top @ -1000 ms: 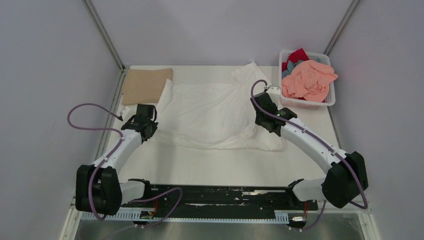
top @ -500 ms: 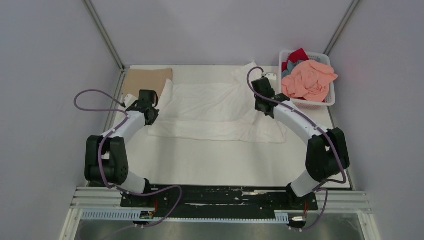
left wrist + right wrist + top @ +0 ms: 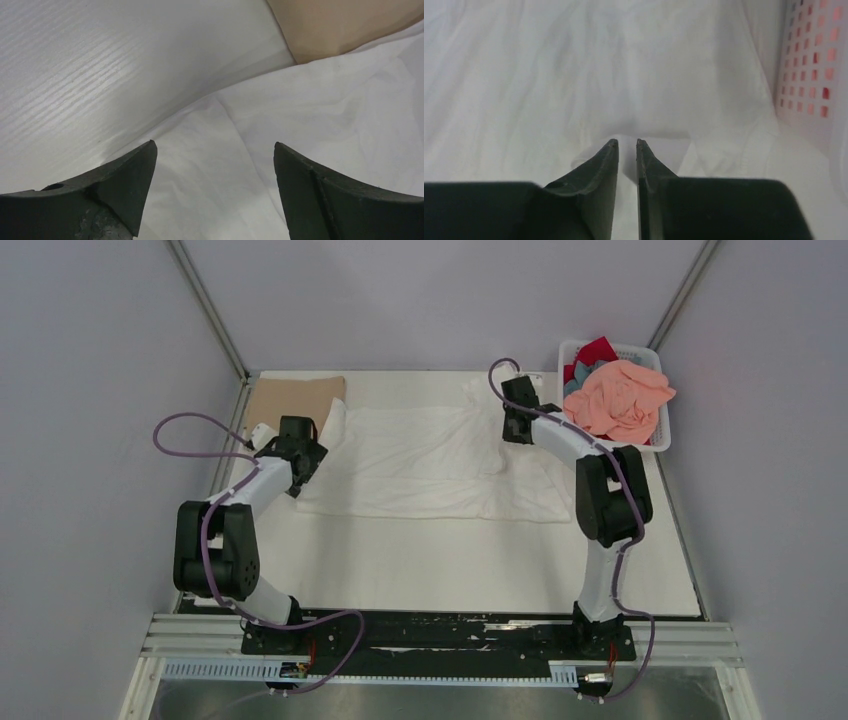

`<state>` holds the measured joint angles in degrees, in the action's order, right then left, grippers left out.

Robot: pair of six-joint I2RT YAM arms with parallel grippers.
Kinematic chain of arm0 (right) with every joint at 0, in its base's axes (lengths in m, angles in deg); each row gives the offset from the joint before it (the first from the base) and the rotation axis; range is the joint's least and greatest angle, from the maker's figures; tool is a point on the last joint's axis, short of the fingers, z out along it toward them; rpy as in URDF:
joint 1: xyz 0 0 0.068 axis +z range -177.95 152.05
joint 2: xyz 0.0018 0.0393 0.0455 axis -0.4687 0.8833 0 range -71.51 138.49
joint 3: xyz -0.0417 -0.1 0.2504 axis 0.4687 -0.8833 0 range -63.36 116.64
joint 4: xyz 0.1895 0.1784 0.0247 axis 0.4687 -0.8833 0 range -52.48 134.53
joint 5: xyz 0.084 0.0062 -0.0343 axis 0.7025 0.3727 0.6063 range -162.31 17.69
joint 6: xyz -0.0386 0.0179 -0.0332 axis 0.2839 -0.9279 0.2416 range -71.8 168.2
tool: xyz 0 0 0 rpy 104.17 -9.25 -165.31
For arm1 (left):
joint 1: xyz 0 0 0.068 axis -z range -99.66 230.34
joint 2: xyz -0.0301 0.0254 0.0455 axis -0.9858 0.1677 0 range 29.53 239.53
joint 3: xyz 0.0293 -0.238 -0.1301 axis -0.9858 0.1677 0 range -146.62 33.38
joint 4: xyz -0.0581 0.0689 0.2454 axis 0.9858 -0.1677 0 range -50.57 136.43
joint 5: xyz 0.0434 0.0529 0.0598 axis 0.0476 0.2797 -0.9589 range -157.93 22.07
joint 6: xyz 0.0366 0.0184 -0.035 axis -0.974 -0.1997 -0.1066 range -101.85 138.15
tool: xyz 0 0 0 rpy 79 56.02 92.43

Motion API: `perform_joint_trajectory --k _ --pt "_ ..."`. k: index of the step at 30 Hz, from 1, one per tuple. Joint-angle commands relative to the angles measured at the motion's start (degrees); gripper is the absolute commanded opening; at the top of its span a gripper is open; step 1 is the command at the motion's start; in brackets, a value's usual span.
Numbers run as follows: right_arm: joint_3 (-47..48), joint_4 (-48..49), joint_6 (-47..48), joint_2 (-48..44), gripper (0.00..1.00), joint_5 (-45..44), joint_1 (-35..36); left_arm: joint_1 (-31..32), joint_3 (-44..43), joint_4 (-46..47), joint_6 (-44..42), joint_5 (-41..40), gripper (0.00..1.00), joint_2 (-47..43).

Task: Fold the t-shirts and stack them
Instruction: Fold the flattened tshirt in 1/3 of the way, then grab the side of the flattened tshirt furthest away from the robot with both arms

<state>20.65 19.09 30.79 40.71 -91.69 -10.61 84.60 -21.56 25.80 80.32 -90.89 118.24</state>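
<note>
My left gripper [image 3: 212, 150] hangs wide open over the white shirt [image 3: 420, 460]. My right gripper [image 3: 626, 144] is almost closed, on cloth or not I cannot tell. The white shirt looks half folded beside the folded tan shirt [image 3: 295, 405]; the basket [image 3: 640, 447] holds more.

Red shirt [image 3: 598, 348] and grey-blue shirt [image 3: 583, 373] mostly beneath salmon shirt [image 3: 618, 400]

White table [image 3: 450, 560], three items
white t-shirt [image 3: 420, 455] under left fingers [image 3: 120, 185] and right fingers [image 3: 599, 172]; tan t-shirt [image 3: 290, 402] beyond left; basket [image 3: 655, 443] beside right
</note>
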Motion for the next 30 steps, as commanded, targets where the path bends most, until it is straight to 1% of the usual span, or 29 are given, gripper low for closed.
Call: perform_joint_trajectory --k 1,2,3,4,6,8,10,14,17,20,23,25,28,30 --pt "9.7 3.9 1.4 4.6 0.33 6.3 -1.3 -0.6 -2.2 1.0 -1.1 -0.7 0.98 -3.7" --pt "11.0 3.8 1.6 4.9 0.52 8.0 -1.3 -0.6 -2.0 1.0 -2.0 -0.3 1.0 -5.1" --pt "11.6 3.8 1.4 4.6 0.64 9.5 -1.2 -0.6 -1.9 0.7 -2.4 0.5 1.0 -5.9" --pt "11.4 3.8 1.1 3.9 0.69 10.5 -1.1 -0.5 -1.7 0.3 -3.1 0.9 1.0 -7.3" --pt "9.1 3.8 0.7 0.6 0.76 10.3 -0.5 -0.6 -0.6 -0.1 -4.3 2.4 1.0 -9.9" --pt "3.1 3.9 -0.6 -3.3 0.86 9.4 0.3 -0.5 1.0 -0.3 -5.3 5.2 1.0 -12.4" --pt "-2.9 4.3 -2.2 -7.4 0.99 10.3 0.8 -0.5 2.6 0.9 -6.8 8.8 1.0 -14.9" --pt "-13.6 7.6 -5.5 -13.5 1.0 15.2 1.5 -0.4 5.0 4.5 -9.9 16.8 1.0 -17.0" --pt "-15.9 11.9 -5.1 -13.2 1.0 23.7 1.7 0.2 5.0 5.4 -11.4 19.3 1.0 -15.5" --pt "-11.9 13.4 -4.6 -8.1 1.0 26.8 2.1 0.6 4.5 6.7 -12.1 21.4 1.0 -13.4" --pt "-5.6 12.7 -5.4 -1.0 1.0 26.0 2.1 1.1 3.7 9.5 -12.9 23.2 1.0 -11.1" --pt "-0.7 12.7 -5.2 3.0 1.0 25.7 2.0 1.4 2.3 11.1 -13.5 26.2 1.0 -8.3" --pt "5.8 12.0 -5.0 7.9 1.0 32.0 1.6 2.0 -1.5 11.3 -14.4 29.5 1.0 -1.8" --pt "8.1 11.9 -5.5 8.9 1.0 32.9 1.7 2.4 -3.7 11.0 -14.6 30.9 1.0 1.8"
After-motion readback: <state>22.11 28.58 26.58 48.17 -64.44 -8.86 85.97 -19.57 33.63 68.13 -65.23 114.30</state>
